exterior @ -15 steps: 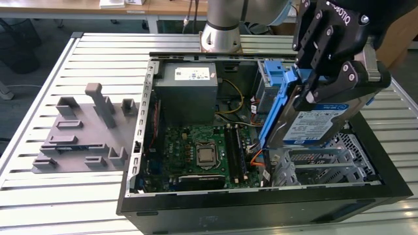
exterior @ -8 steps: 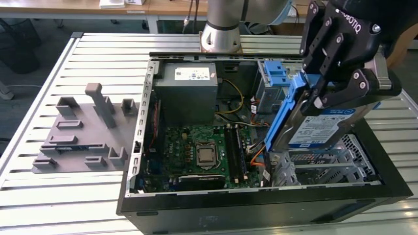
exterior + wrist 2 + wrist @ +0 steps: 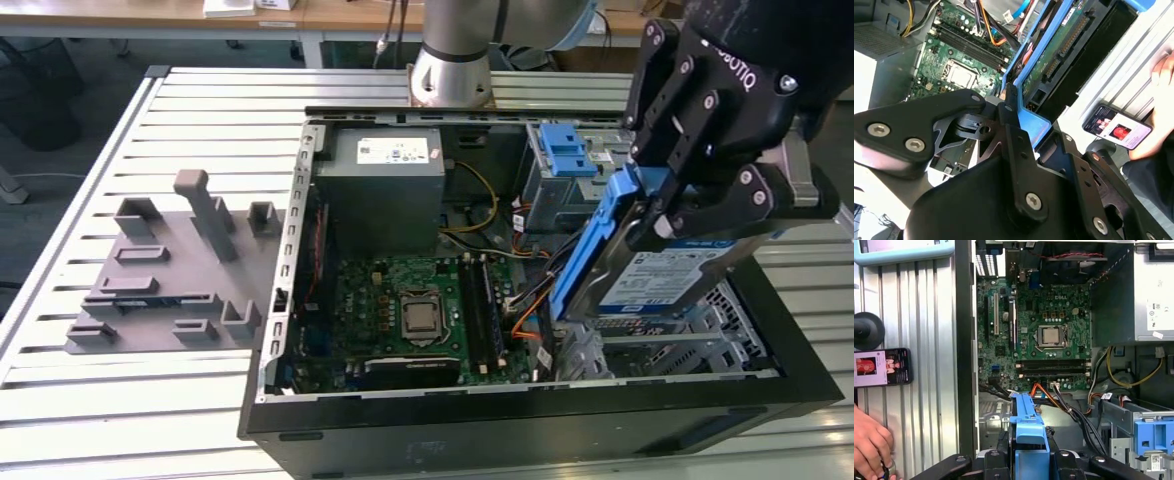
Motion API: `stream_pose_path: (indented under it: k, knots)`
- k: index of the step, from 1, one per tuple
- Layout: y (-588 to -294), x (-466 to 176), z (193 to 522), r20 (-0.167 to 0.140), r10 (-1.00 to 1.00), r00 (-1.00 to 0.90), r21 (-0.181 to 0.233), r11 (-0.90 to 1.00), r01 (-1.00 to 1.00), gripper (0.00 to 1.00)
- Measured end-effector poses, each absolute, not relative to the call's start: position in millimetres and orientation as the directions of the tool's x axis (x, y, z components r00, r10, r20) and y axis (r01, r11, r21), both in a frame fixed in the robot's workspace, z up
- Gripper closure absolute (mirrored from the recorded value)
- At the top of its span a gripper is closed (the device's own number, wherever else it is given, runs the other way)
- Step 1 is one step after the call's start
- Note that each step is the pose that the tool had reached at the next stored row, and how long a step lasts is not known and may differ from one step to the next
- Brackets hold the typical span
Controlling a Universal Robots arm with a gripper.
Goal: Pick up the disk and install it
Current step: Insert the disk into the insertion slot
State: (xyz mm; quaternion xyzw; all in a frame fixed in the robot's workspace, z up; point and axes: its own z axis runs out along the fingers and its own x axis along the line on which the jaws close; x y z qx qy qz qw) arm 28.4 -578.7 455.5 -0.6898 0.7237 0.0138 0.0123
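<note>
The gripper [image 3: 701, 210] is clenched on the disk [image 3: 674, 275] by its blue bracket, holding it tilted on edge above the open case [image 3: 534, 425], likely to line it up for insertion.

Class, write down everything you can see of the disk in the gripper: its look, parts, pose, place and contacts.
The disk is a flat, rectangular silver drive with a white-and-blue label, framed by a blue plastic bracket. In the second wrist view its other face shows a green circuit board. It hangs on edge, tilted, over the drive-bay end of the open computer case, at the exterior view's right. The gripper is clamped on it; nothing else appears to touch it.
</note>
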Motion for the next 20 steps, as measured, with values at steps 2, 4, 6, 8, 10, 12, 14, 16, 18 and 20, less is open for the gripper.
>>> stream_pose_path:
  k: [2,4,6,8,10,12,14,16,18,20]
  knots:
    - [-579,30,455,-0.037,-0.998,-0.048,0.003,0.048,-0.999,0.64]
    - [-579,35,454,-0.037,-0.998,-0.048,0.003,0.048,-0.999,0.64]
    - [-579,39,453,-0.037,-0.998,-0.048,0.003,0.048,-0.999,0.64]
    - [-579,44,452,-0.037,-0.998,-0.048,0.003,0.048,-0.999,0.64]
    - [-579,50,451,-0.037,-0.998,-0.048,0.003,0.048,-0.999,0.64]
    - [-579,53,450,-0.037,-0.998,-0.048,0.003,0.048,-0.999,0.64]
    - [-579,54,450,-0.037,-0.998,-0.048,0.003,0.048,-0.999,0.64]
    - [-579,54,450,-0.037,-0.998,-0.048,0.003,0.048,-0.999,0.64]
    - [-579,54,450,-0.037,-0.998,-0.048,0.003,0.048,-0.999,0.64]
    - [-579,54,450,-0.037,-0.998,-0.048,0.003,0.048,-0.999,0.64]
